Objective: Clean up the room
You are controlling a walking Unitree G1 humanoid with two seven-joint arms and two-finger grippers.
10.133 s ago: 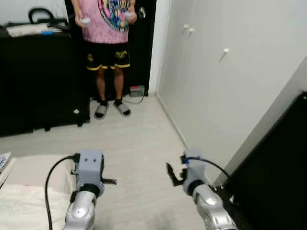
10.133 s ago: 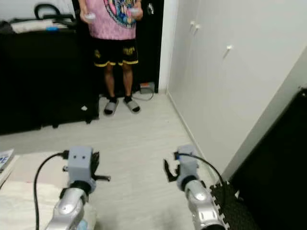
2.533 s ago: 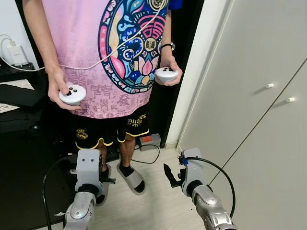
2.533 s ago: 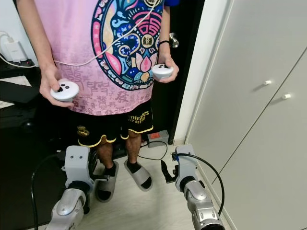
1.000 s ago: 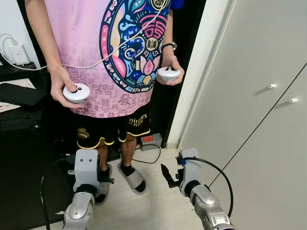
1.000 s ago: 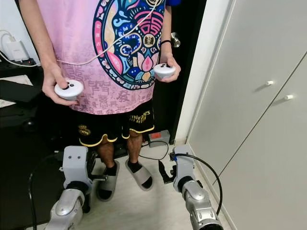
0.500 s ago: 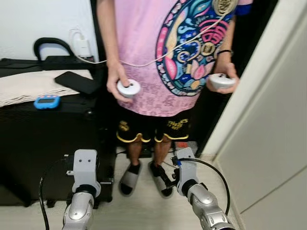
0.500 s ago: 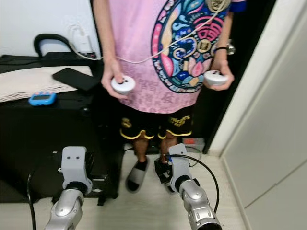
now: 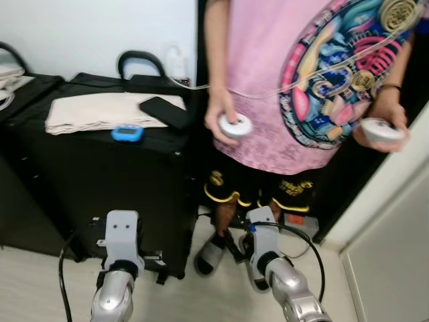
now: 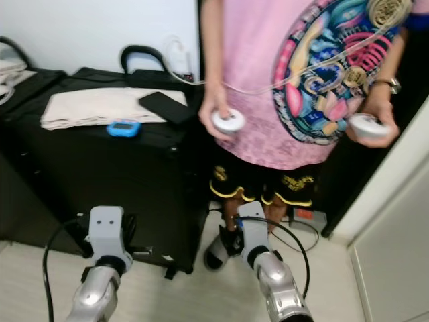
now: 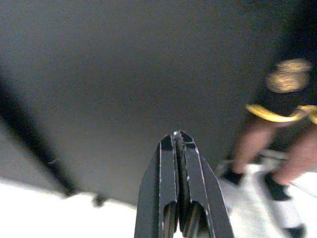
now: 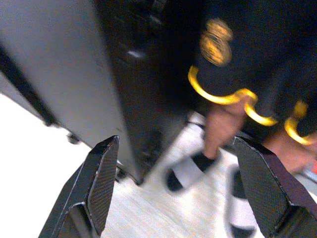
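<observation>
Black suitcase [image 9: 100,174] ahead carries a folded cloth [image 9: 94,111], blue gadget [image 9: 127,133] and phone [image 9: 164,111]. Person [image 9: 308,100] beside it — a controller [image 9: 236,125] in each hand. Left gripper [image 11: 178,144] pressed together, right gripper [image 12: 181,163] spread wide — both empty, low before the suitcase.

Folded beige cloth [image 9: 100,111] lies flat atop black suitcase [image 9: 87,181].

Person [image 9: 301,100] cut off at top edge, head out of frame. My wrist views motion-blurred; sandals [image 12: 190,171] smeared. Blue gadget [image 9: 127,133] near front edge of black case [image 9: 100,174] too small to identify.
</observation>
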